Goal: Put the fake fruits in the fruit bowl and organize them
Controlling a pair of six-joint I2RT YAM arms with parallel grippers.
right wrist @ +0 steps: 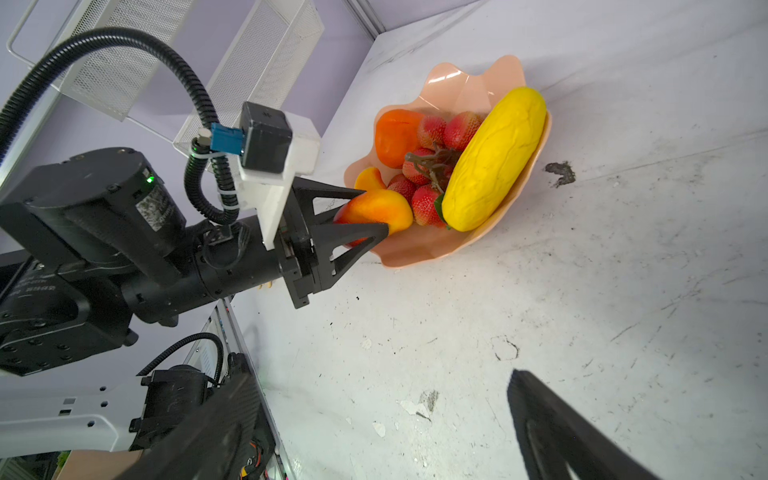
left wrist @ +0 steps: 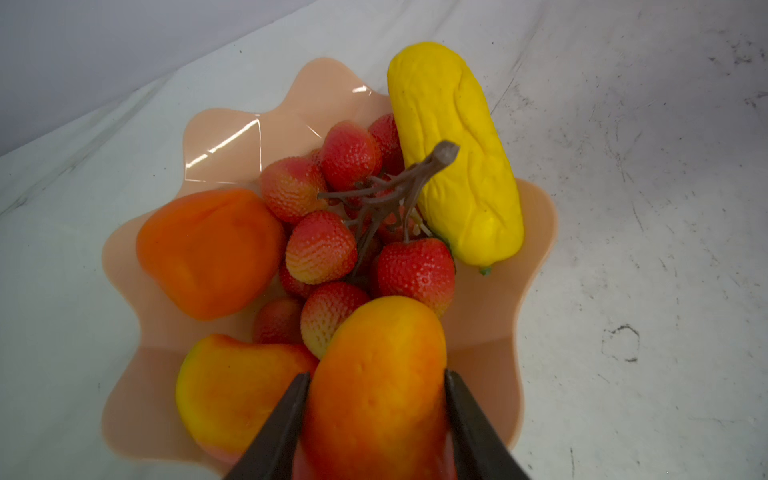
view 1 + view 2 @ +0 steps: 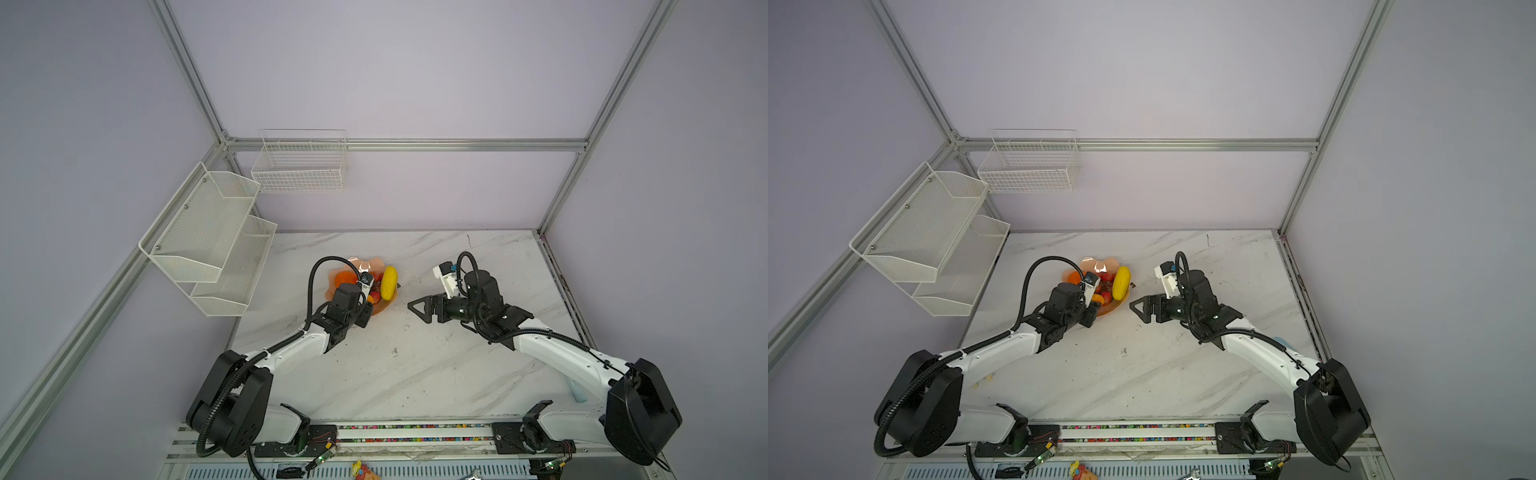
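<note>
The peach-pink fruit bowl [image 3: 376,309] [image 2: 232,133] [image 1: 436,245] stands toward the back left of the table in both top views. In it lie an orange fruit [image 2: 208,253], a bunch of red fruits on a brown stem [image 2: 349,232], a yellow oblong fruit [image 2: 457,153] [image 3: 389,283] and one red-and-yellow mango [image 2: 232,386]. My left gripper [image 2: 377,374] [image 1: 376,208] is shut on another mango [image 2: 378,332] [image 1: 395,208], held over the bowl's near rim. My right gripper [image 3: 417,309] [image 1: 382,399] stands open and empty above bare table, right of the bowl.
White mesh shelves [image 3: 208,237] hang on the left wall and a wire basket [image 3: 299,166] on the back wall. A light blue utensil [image 3: 577,390] lies under the right arm. The marble table [image 3: 415,374] ends at a front rail.
</note>
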